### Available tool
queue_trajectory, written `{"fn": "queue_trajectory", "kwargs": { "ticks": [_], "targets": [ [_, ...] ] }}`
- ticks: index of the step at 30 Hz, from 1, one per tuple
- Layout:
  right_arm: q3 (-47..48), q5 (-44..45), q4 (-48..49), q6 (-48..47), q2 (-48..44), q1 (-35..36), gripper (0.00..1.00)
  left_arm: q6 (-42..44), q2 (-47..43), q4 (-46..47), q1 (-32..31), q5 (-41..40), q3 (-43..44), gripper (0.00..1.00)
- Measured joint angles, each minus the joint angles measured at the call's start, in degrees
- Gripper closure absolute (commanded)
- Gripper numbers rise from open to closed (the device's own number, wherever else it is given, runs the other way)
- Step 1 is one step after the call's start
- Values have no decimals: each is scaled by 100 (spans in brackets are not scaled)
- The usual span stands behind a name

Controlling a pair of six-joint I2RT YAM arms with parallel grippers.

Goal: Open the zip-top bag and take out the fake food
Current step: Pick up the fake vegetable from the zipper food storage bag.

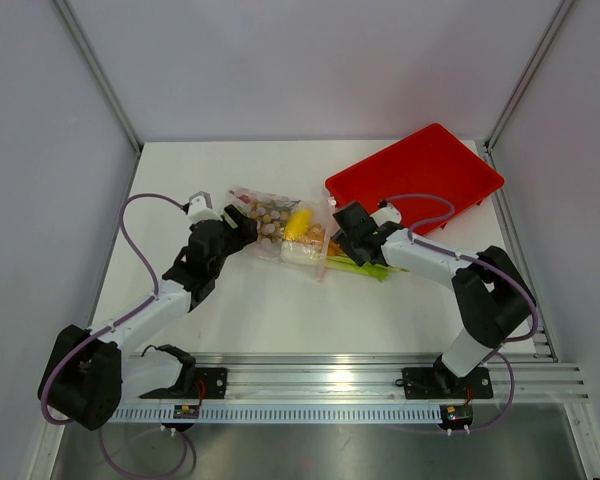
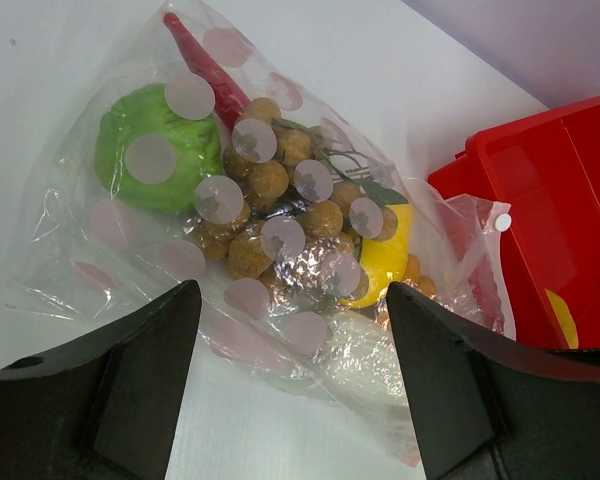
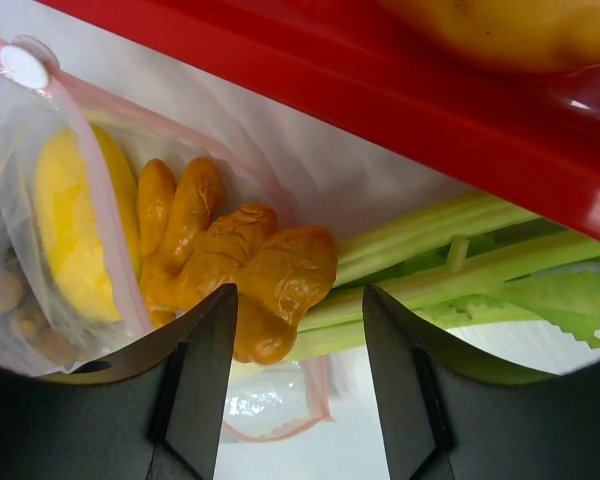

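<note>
Celery in front of tray; left claw wide, empty, over zip-top bag; right claw ajar astride orange piece.

A white table lies under both pairs of jaws and runs past them to the walls. Beyond the jaws stands a pale grey back wall. A grey side wall rises outside the left jaws, and another outside the right jaws. Metal posts mark the far corners. Nearer than the jaws, a metal rail edges the table. The light is soft and even.
</note>
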Motion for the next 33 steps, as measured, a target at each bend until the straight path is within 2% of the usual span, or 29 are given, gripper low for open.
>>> {"fn": "queue_trajectory", "kwargs": {
  "ticks": [16,25,33],
  "targets": [
    [120,348,317,-212,352,0,40,0,0,-2,0,13,0,21],
    [129,354,437,-254,544,0,29,0,0,-2,0,13,0,21],
    [129,332,494,-247,654,0,37,0,0,-2,0,13,0,21]
  ]
}}
